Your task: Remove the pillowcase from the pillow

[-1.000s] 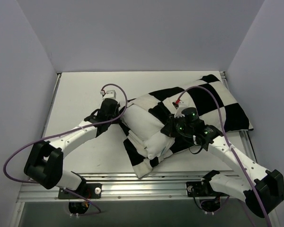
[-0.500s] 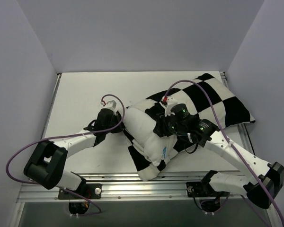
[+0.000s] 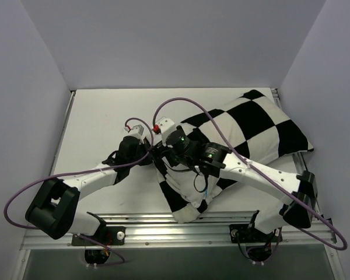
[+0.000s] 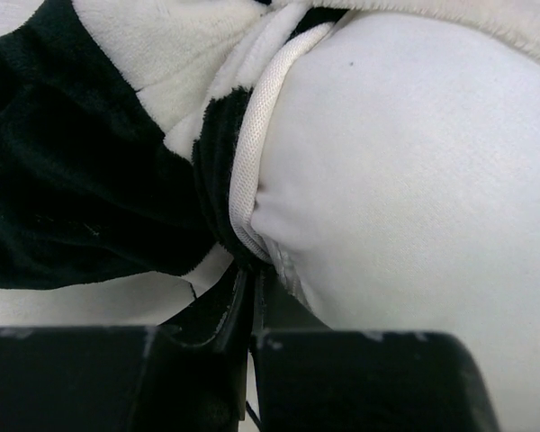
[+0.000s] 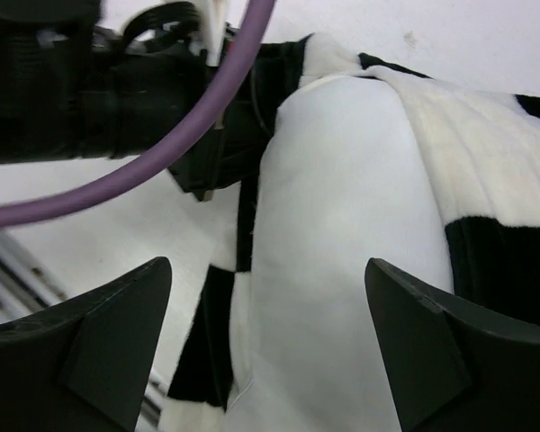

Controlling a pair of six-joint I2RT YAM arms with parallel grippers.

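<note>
The black and white checkered pillowcase [image 3: 256, 128] lies across the right of the table. The white pillow [image 3: 184, 185] bulges out of its open end near the middle. My left gripper [image 3: 150, 156] sits at that opening, left of the pillow. In the left wrist view it [image 4: 252, 270] is shut on the pale hem of the pillowcase [image 4: 72, 180], with the pillow [image 4: 414, 180] pressed against it. My right gripper [image 3: 168, 158] reaches across from the right. It [image 5: 279, 351] hangs open over the bare pillow [image 5: 342, 225], with pillowcase [image 5: 495, 153] on either side and nothing between its fingers.
A metal rail [image 3: 163, 224] runs along the table's near edge, just below the pillow's corner. Grey walls [image 3: 23, 116] close in the left, back and right. A purple cable [image 3: 186, 105] loops over the pillow; another [image 5: 189, 126] crosses the right wrist view in front of the left gripper [image 5: 117, 99].
My right gripper has opened, let go of the pillowcase and swung left over the exposed pillow to beside the left gripper. The left gripper keeps its hold.
</note>
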